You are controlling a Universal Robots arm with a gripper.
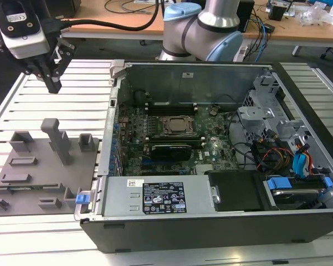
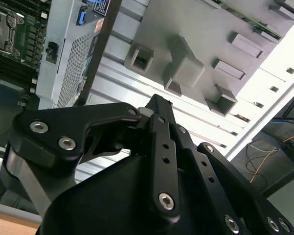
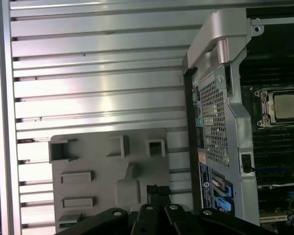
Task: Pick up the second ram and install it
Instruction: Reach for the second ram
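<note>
Currently gripper (image 1: pixel 54 84) hangs above slatted metal table (image 1: pixel 77 105), over far right part of grey holder tray (image 1: pixel 39 165), at exterior view's left. Fingers closed together, nothing seen between them. Ram stick (image 2: pixel 249 19) lies flat in slot at tray end farthest from gripper, green board visible in second wrist view. Stick and gripper well apart. Open computer case (image 1: pixel 210 235) sits just beside tray, toward exterior view's right, with processor socket (image 1: pixel 177 125) at middle of motherboard.
</note>
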